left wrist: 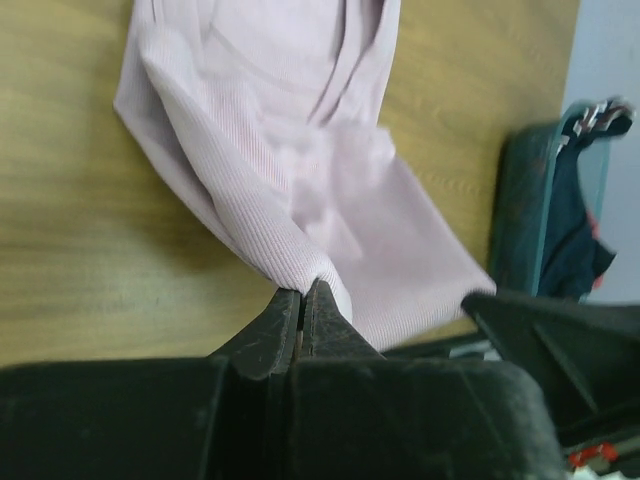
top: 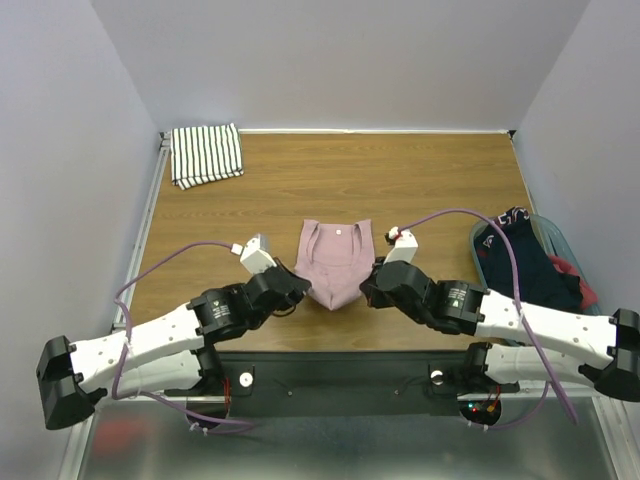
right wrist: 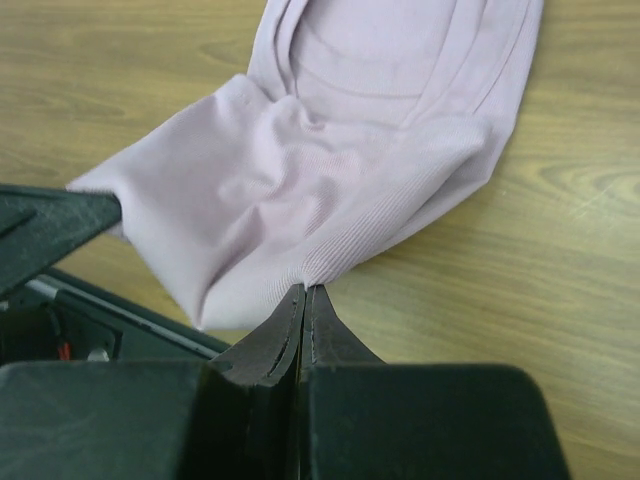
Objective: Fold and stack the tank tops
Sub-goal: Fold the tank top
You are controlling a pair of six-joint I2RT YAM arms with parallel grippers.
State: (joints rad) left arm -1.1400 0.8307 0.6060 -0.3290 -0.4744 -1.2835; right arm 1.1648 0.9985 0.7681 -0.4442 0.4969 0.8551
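overhead view: wooden table point(top: 430, 180) with two robot arms reaching in from the near edge. pink tank top point(top: 333, 258) lies at the near middle of the table, straps toward the far side, its lower part drawn into a narrow end between the two claws. left gripper point(top: 300, 286) meets the top's near left edge, right gripper point(top: 368, 286) its near right edge. striped tank top point(top: 206, 154) sits folded in the far left corner, well apart. teal basket point(top: 553, 232) at the right edge holds a dark navy garment point(top: 525, 265) and a bit of red garment point(top: 578, 290).

left wrist view: black fingers point(left wrist: 282, 325) pressed together, pinching a ribbed fold of the pink fabric at their tips. the cloth bunches toward the pinch.

right wrist view: jaws likewise clamped tight on the pink top's ribbed edge, with the wrinkled fabric spreading away across the wood.
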